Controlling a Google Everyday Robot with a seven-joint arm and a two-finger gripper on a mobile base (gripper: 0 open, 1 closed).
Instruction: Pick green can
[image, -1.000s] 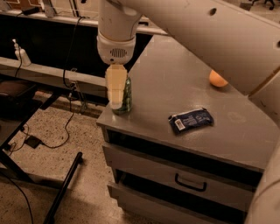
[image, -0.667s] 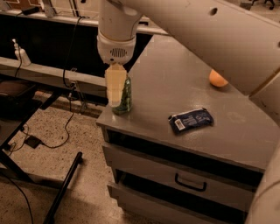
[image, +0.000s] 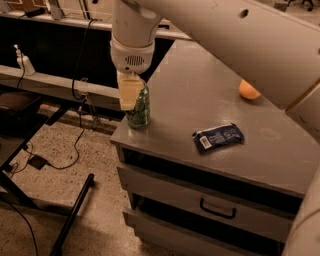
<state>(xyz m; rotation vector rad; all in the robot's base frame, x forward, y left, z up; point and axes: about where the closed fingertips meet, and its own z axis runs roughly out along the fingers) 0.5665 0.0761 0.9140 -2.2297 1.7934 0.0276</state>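
Note:
The green can (image: 140, 112), green with a pale pattern, stands upright at the front left corner of the grey cabinet top (image: 200, 95). My gripper (image: 133, 100) comes down from the white wrist right over the can and covers its top and left side. The can's lower part rests on the cabinet top.
A dark blue snack packet (image: 218, 137) lies to the right of the can near the front edge. An orange (image: 248, 90) sits farther back right, partly behind my arm. Drawers (image: 210, 205) are below. A black desk frame and cables stand on the floor to the left.

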